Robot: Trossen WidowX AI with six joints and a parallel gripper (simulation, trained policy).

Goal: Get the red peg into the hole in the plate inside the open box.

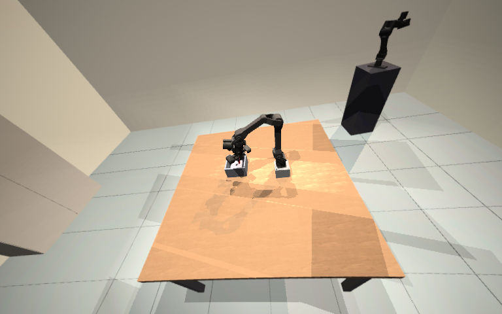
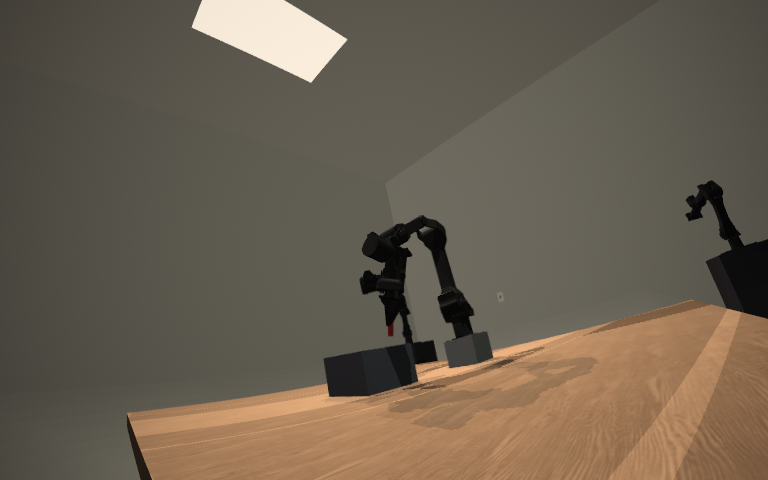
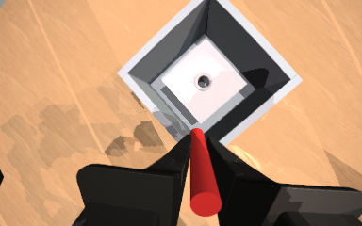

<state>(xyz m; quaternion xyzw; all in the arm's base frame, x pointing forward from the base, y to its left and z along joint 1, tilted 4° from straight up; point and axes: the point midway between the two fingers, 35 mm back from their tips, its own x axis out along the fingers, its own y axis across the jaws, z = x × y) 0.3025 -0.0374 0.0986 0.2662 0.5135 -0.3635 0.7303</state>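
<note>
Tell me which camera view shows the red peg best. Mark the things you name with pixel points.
The wrist view: the red peg [image 1: 238,161] [image 2: 390,330] [image 3: 204,179] appears large there, gripped between the hand's fingers. The exterior view shows only its lower end, above the box [image 2: 345,376]; the top view, just a tiny red bit.

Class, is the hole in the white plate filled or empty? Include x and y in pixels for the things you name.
Empty: the wrist view shows its dark opening [image 3: 204,82] bare, the red peg [image 1: 238,161] [image 2: 390,330] [image 3: 204,176] outside it.

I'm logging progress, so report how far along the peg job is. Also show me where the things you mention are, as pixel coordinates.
Picked up: the gripper [image 1: 238,161] [image 2: 390,323] [image 3: 198,140] grips the red peg [image 2: 390,330] [image 3: 203,174]. In hand: bringing it over the open box [image 1: 236,172] [image 2: 369,372] [image 3: 251,37]. Left: lowering and inserting; the plate's hole [image 3: 203,82] shows unfilled.
</note>
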